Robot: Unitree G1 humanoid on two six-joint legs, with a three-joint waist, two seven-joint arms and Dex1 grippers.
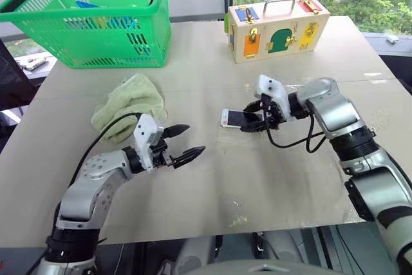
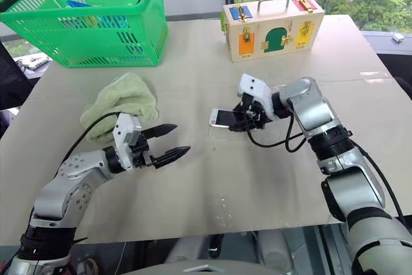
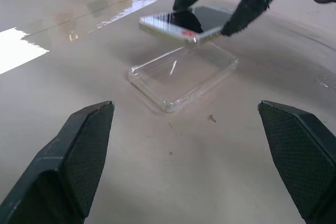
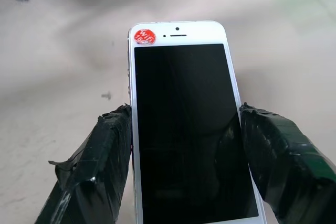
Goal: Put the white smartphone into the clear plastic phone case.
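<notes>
The white smartphone (image 4: pixel 184 129), black screen up with a red sticker at its far corner, is held by its long sides in my right gripper (image 1: pixel 254 118), which is shut on it. It hangs tilted just above the clear plastic phone case (image 3: pixel 184 77), which lies open side up on the table. The phone's free end (image 1: pixel 230 118) points toward my left arm. My left gripper (image 1: pixel 194 140) stands open a short way to the left of the case, pointing at it, with nothing between its fingers (image 3: pixel 79 156).
A pale green towel (image 1: pixel 129 102) lies crumpled behind the left gripper. A green basket (image 1: pixel 96 17) stands at the back left and a wooden lock box (image 1: pixel 277 27) at the back middle. The table's front edge (image 1: pixel 212 230) runs close below both arms.
</notes>
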